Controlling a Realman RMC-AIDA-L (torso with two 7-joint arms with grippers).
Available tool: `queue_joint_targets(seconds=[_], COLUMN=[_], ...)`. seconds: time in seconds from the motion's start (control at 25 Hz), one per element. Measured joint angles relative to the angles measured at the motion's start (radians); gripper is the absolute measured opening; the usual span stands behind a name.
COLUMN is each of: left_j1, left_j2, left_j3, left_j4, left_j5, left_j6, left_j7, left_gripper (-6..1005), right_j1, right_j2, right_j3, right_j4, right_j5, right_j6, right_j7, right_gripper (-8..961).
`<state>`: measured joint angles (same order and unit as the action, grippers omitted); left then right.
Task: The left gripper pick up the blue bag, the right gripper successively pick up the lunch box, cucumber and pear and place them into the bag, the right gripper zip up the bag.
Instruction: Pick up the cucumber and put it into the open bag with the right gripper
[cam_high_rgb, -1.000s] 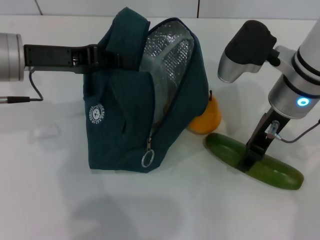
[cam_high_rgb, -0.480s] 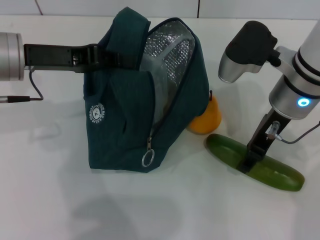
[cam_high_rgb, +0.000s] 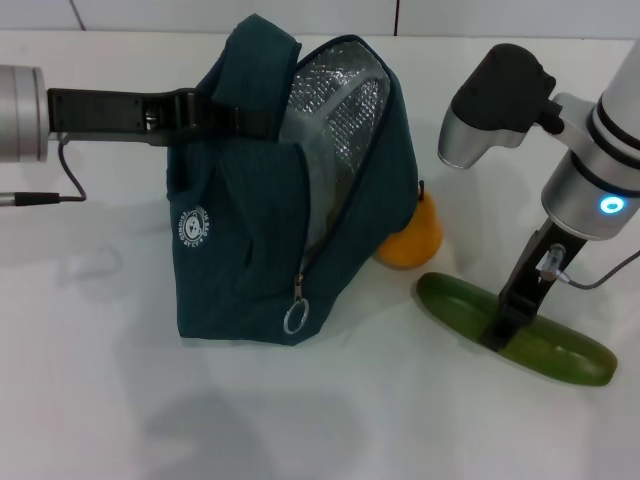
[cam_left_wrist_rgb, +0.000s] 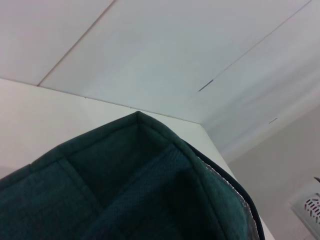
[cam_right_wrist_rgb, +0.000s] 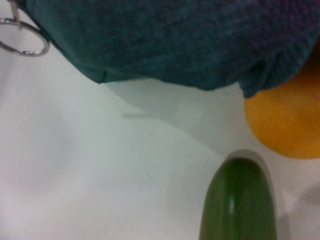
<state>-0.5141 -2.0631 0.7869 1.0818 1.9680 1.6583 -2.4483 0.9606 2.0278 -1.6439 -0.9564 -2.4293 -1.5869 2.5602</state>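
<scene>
Holding the blue bag (cam_high_rgb: 290, 190) up by its top edge, the left tool (cam_high_rgb: 200, 112) was clamped on the fabric near a handle, its arm reaching in level from the robot's left, so the bag stood open on the white counter (cam_high_rgb: 120, 400) with its foil lining showing and its zipper ring (cam_high_rgb: 295, 318) hanging low at the front. No lunch box could be seen on the counter, so it was probably already inside, though the bag's interior was too dark to confirm this. The cucumber (cam_high_rgb: 515, 330) lay on the counter to the right of the bag, and the pear (cam_high_rgb: 410, 238) sat just beside the bag's right side, partly hidden by it; both remained to be loaded, and the zipping after that. The right tool (cam_high_rgb: 497, 335) pointed steeply down onto the cucumber's middle, its arm bent above; its fingers had closed on the cucumber.
</scene>
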Motion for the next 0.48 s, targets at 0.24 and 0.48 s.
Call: queue_joint_targets(seconds=[0.24, 0.48], left_j1=[0.000, 0.000], left_j2=[0.000, 0.000], left_j3=[0.000, 0.000], left_j4=[-0.001, 0.000], left_j5=[0.000, -0.002], left_j6=[0.000, 0.001], left_j7=[0.000, 0.000], left_gripper=[32, 32], right_j1=[-0.002, -0.007], right_j2=[-0.003, -0.003], right_j3=[0.002, 0.001], right_j4=[-0.030, -0.039], right_j5=[-0.002, -0.002], right_j6=[-0.022, -0.030], right_j7=[0.012, 0.012], right_gripper=[609, 609])
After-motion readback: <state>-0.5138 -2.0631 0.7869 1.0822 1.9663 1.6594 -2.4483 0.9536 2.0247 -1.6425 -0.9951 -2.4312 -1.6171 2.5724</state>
